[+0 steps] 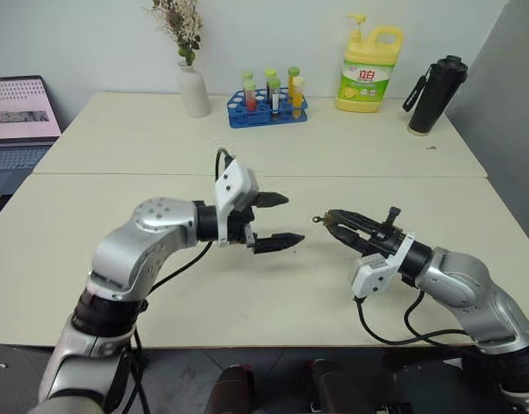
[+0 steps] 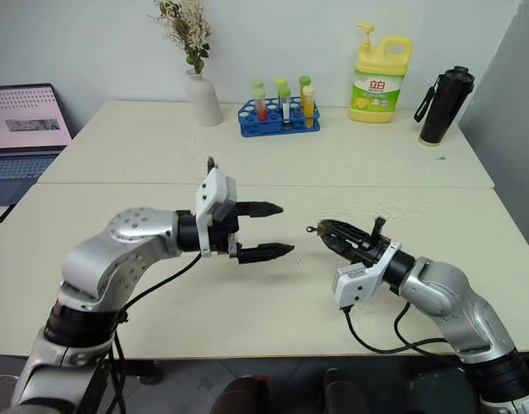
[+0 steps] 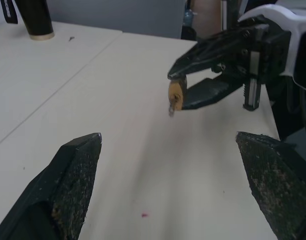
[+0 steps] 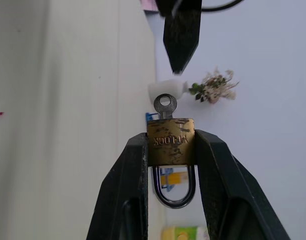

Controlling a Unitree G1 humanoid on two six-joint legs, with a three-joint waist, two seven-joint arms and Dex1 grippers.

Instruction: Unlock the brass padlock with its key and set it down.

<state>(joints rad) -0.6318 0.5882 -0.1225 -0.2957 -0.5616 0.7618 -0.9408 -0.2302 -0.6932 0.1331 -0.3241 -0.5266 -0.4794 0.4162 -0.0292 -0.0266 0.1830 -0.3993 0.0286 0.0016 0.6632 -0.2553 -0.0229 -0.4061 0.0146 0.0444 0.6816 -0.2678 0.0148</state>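
My right gripper [image 4: 170,150] is shut on the brass padlock [image 4: 170,142] and holds it above the table by the sides of its body. The silver shackle [image 4: 175,196] looks closed and lies back between the fingers. The key [image 4: 165,106] sticks out of the lock's outer end, toward my left gripper. My left gripper [image 1: 292,218] stands open a short way in front of the padlock [image 3: 175,95], pointing at it, with nothing between its fingers. From the head, lock and key are only a small speck at the tip of the right gripper [image 2: 323,228].
The pale table [image 1: 247,302] has a seam across its middle. Along the back stand a white vase [image 1: 193,86], a blue rack of test tubes [image 1: 267,108], a yellow detergent bottle [image 1: 368,69] and a black flask [image 1: 435,95]. A laptop [image 1: 18,129] is far left.
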